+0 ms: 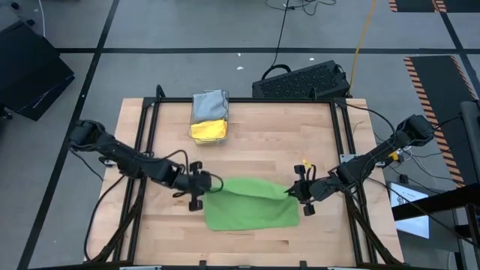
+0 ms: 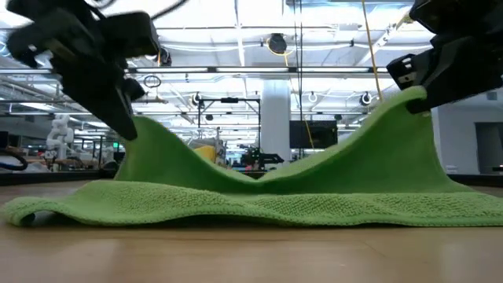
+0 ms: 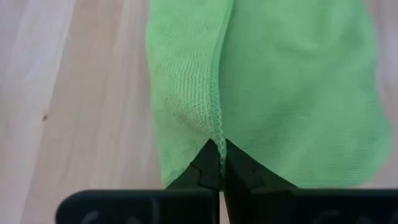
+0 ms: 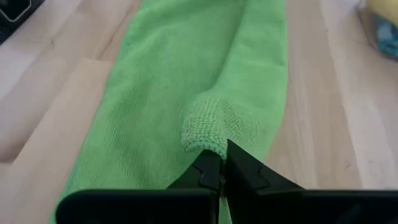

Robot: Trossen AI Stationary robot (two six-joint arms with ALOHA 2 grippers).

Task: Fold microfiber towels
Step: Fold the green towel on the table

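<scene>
Towel [image 1: 251,204], bright green, lies mid-worktop [image 1: 315,142] from above, the left pincer [image 1: 201,182] and right pincer [image 1: 300,191] each clamped on a far corner; a bin [image 1: 208,120] of cloths sits well behind. Level view: both corners are lifted, the middle sagging, so uneven travel could skew the fold. Left wrist: the closed tips pinch only the hem, which could slip free. Right wrist: a small bunched tuft is nipped, and it may pull out.
</scene>
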